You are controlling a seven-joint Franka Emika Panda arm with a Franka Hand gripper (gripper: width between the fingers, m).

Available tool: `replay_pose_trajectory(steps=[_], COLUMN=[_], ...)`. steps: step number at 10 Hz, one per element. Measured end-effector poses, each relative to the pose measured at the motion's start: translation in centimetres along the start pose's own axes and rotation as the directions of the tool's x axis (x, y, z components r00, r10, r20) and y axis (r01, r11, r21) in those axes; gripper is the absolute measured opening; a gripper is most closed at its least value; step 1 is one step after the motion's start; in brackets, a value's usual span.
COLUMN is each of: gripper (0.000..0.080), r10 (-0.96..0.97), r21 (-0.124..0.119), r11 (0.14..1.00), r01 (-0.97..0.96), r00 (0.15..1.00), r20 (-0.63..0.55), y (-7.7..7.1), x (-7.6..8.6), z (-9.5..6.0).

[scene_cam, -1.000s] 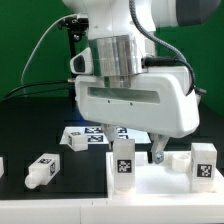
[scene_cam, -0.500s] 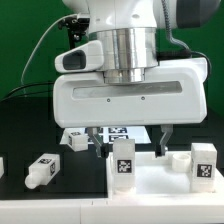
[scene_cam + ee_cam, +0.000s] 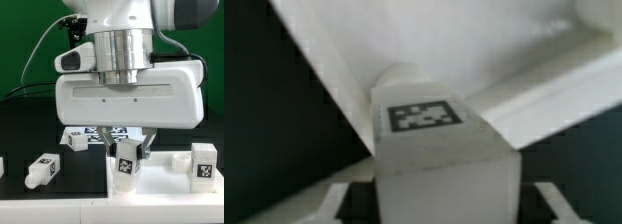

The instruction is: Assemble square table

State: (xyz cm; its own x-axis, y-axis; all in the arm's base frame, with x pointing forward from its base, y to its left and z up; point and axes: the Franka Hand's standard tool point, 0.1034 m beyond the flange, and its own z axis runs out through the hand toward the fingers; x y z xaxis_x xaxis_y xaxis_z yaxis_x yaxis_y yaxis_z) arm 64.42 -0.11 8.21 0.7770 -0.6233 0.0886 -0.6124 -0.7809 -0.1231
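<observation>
The white square slab (image 3: 160,192) lies at the front on the exterior view's right. A chunky white leg (image 3: 126,162) with a tag sticker stands upright on its near-left corner. My gripper (image 3: 127,150) hangs over this leg, one finger on each side of it, closed on it; no real gaps show between the fingers (image 3: 345,200) and the leg (image 3: 434,130) in the wrist view. My gripper (image 3: 446,208) is centred on it there, with the slab (image 3: 491,40) behind. A second tagged leg (image 3: 203,162) stands at the slab's right.
A loose tagged leg (image 3: 42,170) lies on the black table at the exterior view's left, and another white part (image 3: 2,165) is at the left edge. The marker board (image 3: 85,137) lies behind the gripper. A short white stub (image 3: 178,158) sits on the slab.
My gripper has moved toward the exterior view's left over the slab's corner. Its fingers now straddle the upright leg and stand closer together than half a second ago.
</observation>
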Motion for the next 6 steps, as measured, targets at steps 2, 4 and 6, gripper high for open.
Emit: replay_pose_trajectory(steps=[2, 4, 6], gripper=[0.0299, 0.0296, 0.0297], r10=[0.263, 0.547, 0.706], r21=[0.013, 0.046, 0.026], r11=[0.965, 0.835, 0.706], r01=[-0.263, -0.548, -0.708], r00=[0.965, 0.836, 0.706], r20=[-0.005, 0.025, 0.061], y=[0.9, 1.5, 1.5], x=[0.3, 0.2, -0.2], z=[0.1, 0.1, 0.1])
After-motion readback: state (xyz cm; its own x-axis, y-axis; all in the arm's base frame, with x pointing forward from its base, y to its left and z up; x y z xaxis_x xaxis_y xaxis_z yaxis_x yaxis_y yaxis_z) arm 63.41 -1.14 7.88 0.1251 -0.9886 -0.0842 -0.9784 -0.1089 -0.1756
